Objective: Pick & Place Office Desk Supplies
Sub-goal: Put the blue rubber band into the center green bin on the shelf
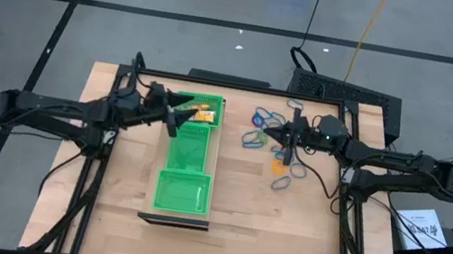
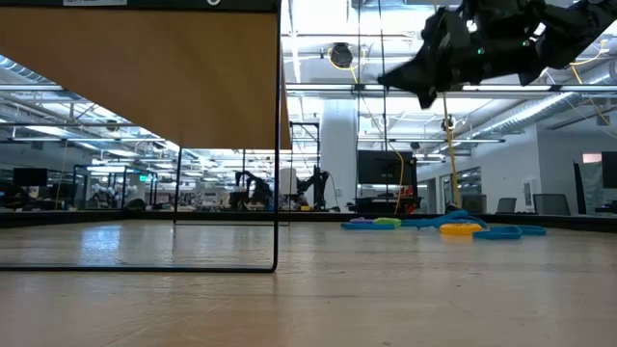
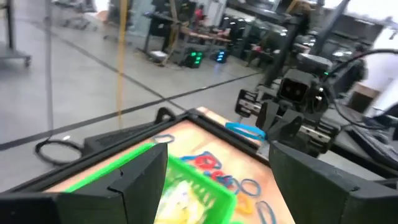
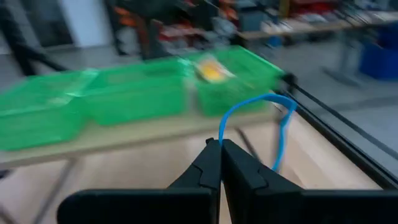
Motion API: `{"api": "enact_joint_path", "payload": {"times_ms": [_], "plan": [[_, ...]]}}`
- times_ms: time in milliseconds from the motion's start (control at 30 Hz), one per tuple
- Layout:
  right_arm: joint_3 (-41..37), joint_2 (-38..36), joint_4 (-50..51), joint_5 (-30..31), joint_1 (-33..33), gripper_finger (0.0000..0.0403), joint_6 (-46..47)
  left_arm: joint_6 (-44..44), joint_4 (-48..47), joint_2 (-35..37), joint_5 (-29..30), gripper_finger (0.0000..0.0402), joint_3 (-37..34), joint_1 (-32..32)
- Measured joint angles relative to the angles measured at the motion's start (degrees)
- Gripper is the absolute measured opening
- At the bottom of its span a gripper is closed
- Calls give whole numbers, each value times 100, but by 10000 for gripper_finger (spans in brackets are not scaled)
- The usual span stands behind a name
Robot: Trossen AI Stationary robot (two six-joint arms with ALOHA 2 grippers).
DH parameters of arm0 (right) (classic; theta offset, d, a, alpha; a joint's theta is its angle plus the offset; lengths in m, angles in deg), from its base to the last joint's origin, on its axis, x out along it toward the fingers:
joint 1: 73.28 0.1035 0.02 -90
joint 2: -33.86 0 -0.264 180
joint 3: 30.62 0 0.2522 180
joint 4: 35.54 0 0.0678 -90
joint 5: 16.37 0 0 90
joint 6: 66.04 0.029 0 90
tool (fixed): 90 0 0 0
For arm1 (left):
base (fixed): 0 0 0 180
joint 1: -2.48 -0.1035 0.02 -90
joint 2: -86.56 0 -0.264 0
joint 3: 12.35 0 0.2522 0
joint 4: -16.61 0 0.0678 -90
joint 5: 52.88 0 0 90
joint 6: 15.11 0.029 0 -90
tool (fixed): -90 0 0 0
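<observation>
Holding a thin blue loop (image 4: 273, 124) pinched between closed fingers, the right claw (image 1: 273, 134) hangs clear above the bench (image 1: 300, 239), over the scattered loops (image 1: 262, 123). From that claw the green tray (image 1: 188, 153) lies at nine o'clock in the overhead view, its long axis running twelve to six. Its twelve o'clock compartment, already holding small yellow pieces (image 1: 202, 116), is nearest. The left claw (image 1: 175, 116), fingers apart and empty, hovers over that same compartment, so it may obstruct a drop there
</observation>
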Motion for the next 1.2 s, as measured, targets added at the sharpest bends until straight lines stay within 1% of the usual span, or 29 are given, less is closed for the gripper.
{"api": "enact_joint_path", "payload": {"times_ms": [200,233,400,533,767,933,1033,1200], "plan": [[0,0,-627,-505,407,0,-68,40,1430,-836,-489,292,11,194],[0,0,-738,-558,461,0,-66,70,1492,-919,-584,292,61,216],[0,0,-1174,-851,694,0,-36,454,1333,-1208,-892,292,568,396],[2,0,-1338,-987,870,0,-40,921,1053,-1551,-909,292,1012,554],[4,0,-1451,-991,1151,0,-58,1176,1017,-2370,-928,292,1691,722],[4,2,-1513,-991,1251,0,-65,1533,1033,-2884,-1377,292,2132,754],[4,1,-1512,-992,1288,0,-65,1802,1022,-3126,-1533,292,2325,818],[4,2,-1514,-993,1374,0,-50,2446,1036,-3350,-1534,292,2490,924]]}}
